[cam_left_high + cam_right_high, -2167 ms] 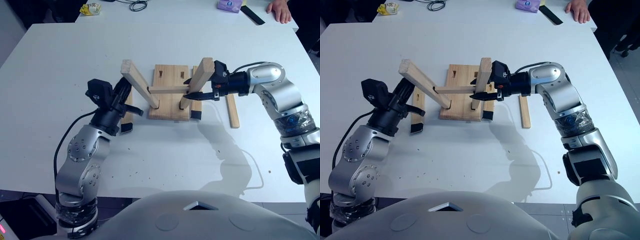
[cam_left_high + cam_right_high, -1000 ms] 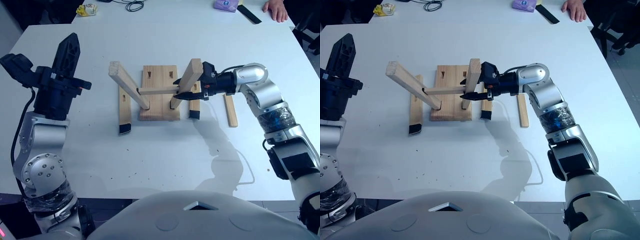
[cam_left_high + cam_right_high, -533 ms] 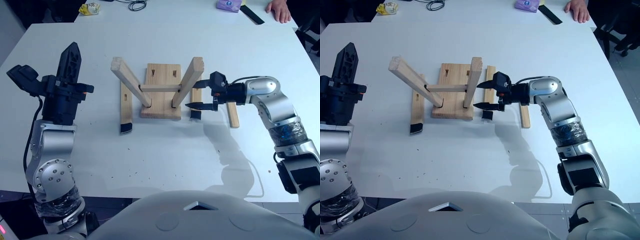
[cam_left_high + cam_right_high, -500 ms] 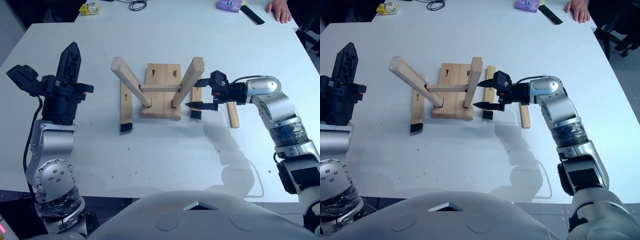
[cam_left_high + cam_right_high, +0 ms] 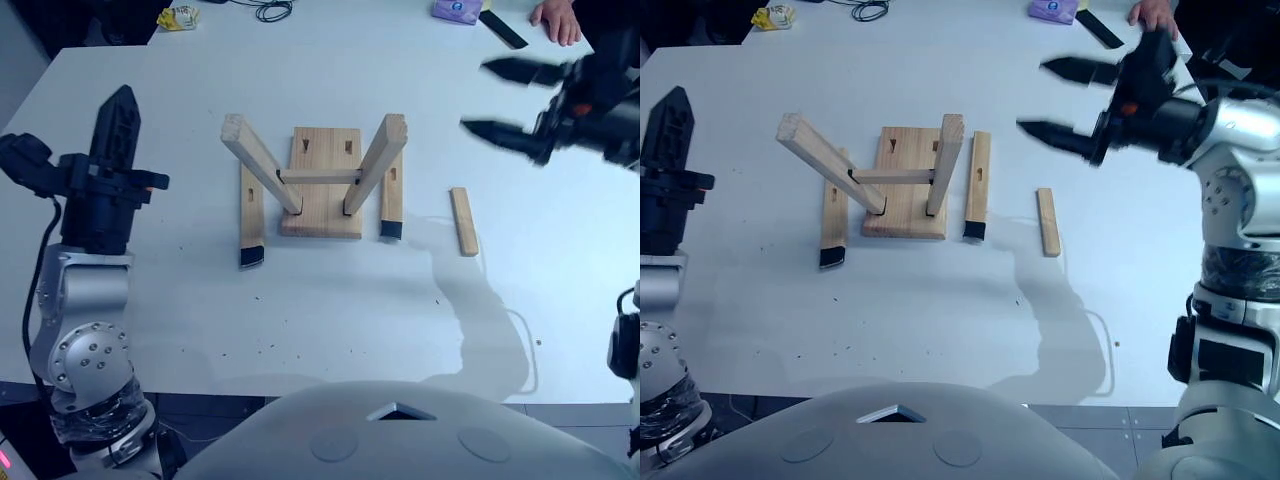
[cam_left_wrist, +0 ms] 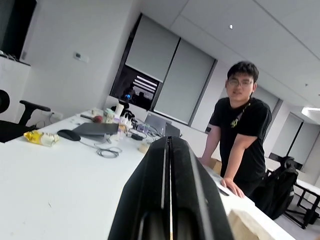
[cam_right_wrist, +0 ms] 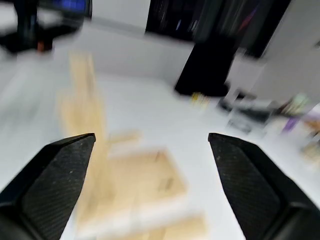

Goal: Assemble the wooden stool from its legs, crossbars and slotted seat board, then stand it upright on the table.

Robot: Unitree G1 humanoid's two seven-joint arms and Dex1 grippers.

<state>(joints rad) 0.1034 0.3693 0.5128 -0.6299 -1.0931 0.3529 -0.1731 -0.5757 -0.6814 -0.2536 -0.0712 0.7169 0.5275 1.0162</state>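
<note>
Right gripper (image 5: 475,96) has released the leg frame (image 5: 320,176) and withdrawn, jaws apart, well right of the seat board (image 5: 320,215). Left gripper (image 5: 121,100), closed and empty, is raised well left. The frame stands in the board unaided. Two loose legs (image 5: 391,200) and one loose crossbar (image 5: 462,221) lie beside it, unfitted.

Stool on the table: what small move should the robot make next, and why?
Probably lower the right arm, jaws open, onto the flat leg beside the seat board: only two legs stand slotted, and that leg lies nearest them.
</note>
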